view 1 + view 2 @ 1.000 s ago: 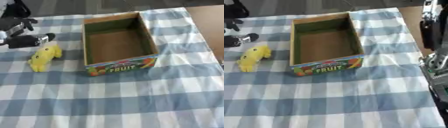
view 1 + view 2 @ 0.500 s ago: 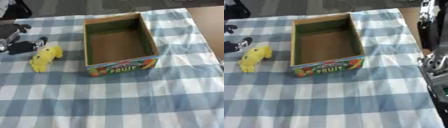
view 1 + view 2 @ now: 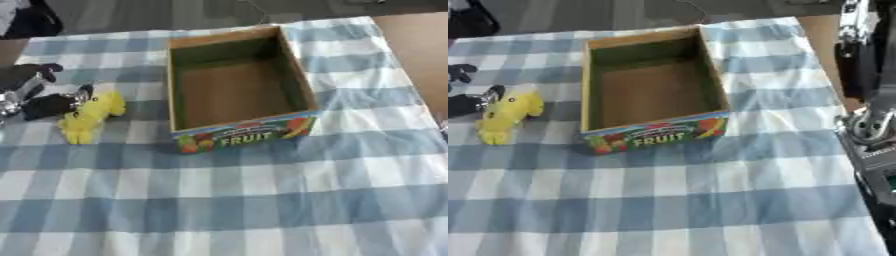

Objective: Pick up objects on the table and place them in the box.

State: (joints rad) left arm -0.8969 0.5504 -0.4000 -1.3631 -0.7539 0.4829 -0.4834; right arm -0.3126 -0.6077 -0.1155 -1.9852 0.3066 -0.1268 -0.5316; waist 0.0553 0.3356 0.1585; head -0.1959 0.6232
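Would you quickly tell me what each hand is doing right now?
Left hand: beside the yellow toy, fingers open by its top end; a grip cannot be told.
Right hand: held high and idle at the right edge.

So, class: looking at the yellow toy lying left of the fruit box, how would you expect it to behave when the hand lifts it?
The yellow toy looks plush and lumpy, so it is probably soft and light, and may sag. Lying flat on the checked cloth, it seems unlikely to roll. The left hand is right beside it.
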